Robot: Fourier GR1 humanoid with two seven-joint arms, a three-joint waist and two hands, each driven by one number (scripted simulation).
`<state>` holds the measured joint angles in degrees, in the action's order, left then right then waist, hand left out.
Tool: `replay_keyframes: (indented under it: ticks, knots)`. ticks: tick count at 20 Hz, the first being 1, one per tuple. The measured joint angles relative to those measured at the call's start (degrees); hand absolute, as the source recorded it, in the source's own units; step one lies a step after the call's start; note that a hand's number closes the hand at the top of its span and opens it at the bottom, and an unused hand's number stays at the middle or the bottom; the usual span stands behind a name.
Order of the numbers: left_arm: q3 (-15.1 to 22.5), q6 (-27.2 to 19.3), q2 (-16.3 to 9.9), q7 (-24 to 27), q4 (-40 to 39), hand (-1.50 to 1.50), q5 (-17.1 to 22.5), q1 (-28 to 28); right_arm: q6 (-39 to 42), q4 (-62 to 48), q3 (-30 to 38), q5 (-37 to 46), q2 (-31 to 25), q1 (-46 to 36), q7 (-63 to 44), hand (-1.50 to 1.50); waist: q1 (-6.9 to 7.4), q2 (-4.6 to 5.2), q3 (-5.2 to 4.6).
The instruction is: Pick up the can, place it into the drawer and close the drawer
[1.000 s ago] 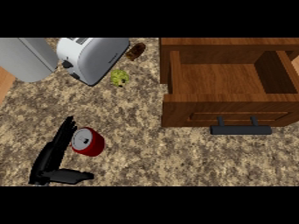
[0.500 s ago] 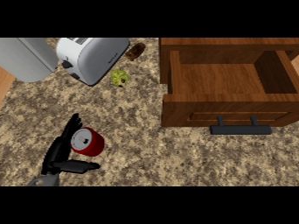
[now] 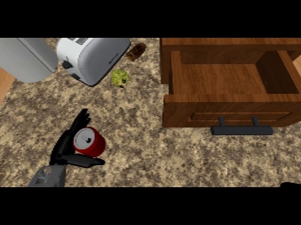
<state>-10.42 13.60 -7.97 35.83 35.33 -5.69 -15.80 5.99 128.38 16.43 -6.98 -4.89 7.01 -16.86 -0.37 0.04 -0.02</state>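
At lower left the left hand [image 3: 67,147] cups the red can [image 3: 89,141], fingers along its far side, thumb curled beneath; it sits on the worktop [image 3: 153,154]. The drawer [image 3: 234,85] at upper right stands open, so lifting, placing and closing remain.

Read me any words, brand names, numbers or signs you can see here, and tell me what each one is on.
None can be read.
Red can: grey lid with a small dark mark, no lettering visible; the left hand covers part of its side.
Toaster: dark slots and a knob, no legible label.
Wooden drawer: plain front with a black handle, no text.
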Motion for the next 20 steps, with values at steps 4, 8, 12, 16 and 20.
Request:
replay_keyframes:
  ticks: [4, 8, 12, 16, 20]
  knots:
    - [0.8, 1.5, 0.3, -0.9, -1.5, 1.50, 0.0, -3.0, 0.3, -0.2, 1.4, -1.0, -0.5, -0.1, 0.0, -1.50, -0.02, -0.04, 0.02]
    - [1.3, 4.1, 1.0, 0.5, -3.7, 1.50, 0.4, -4.8, 0.5, -0.5, 2.3, -1.8, -0.9, -0.6, -0.3, -1.50, -0.02, -0.06, 0.06]
    - [1.7, 5.6, 1.3, 1.1, -4.7, 1.50, 0.6, -6.3, 0.2, 0.5, 1.4, -0.4, -0.1, -0.3, -0.5, -1.50, 0.01, -0.06, 0.06]
    - [2.7, 6.8, 2.2, 1.3, -3.1, 1.50, 1.0, -6.0, 0.0, -0.4, 0.8, 1.2, 0.2, -1.0, 0.2, -1.50, 0.15, -0.06, 0.03]
    - [-0.5, 2.5, 3.7, -0.7, -4.3, 1.50, 3.5, -9.6, 0.4, -1.4, 1.7, 0.6, -0.6, -2.0, 0.8, -1.50, -0.03, 0.03, 0.02]
